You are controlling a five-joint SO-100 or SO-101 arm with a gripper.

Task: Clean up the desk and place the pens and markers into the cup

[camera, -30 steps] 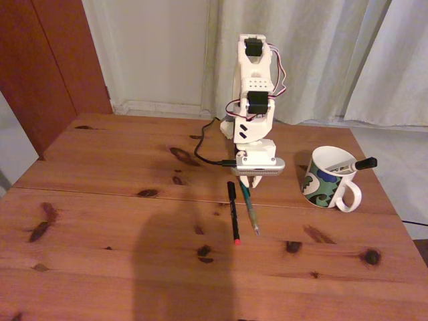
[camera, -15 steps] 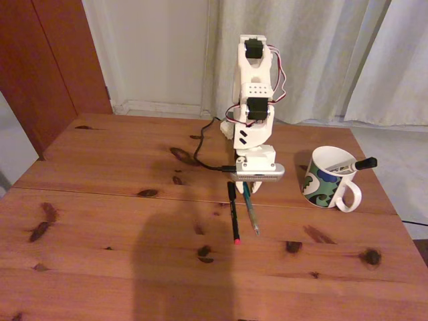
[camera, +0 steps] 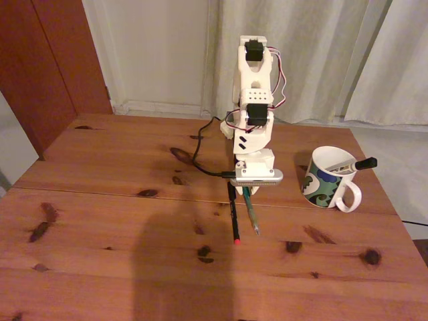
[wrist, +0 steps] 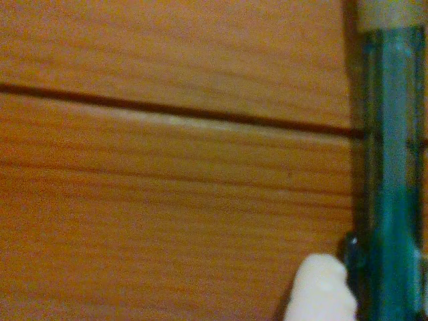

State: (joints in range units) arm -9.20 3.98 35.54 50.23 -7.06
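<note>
Reddish-brown knotty pine plank desk (camera: 100,221) carries: thin black red-tipped pen (camera: 233,214), teal translucent pen (camera: 251,214) just beside it, swirl-patterned white ceramic mug (camera: 326,179).

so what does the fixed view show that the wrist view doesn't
Fixed view alone: the whole arm bent down over the desk, the mug at the right with a marker sticking out of it, the black pen lying beside the teal pen, and the curtain behind. Wrist view alone: a close look at a plank seam and a white jaw tip next to the teal pen. Both share the teal pen and the wood.
</note>
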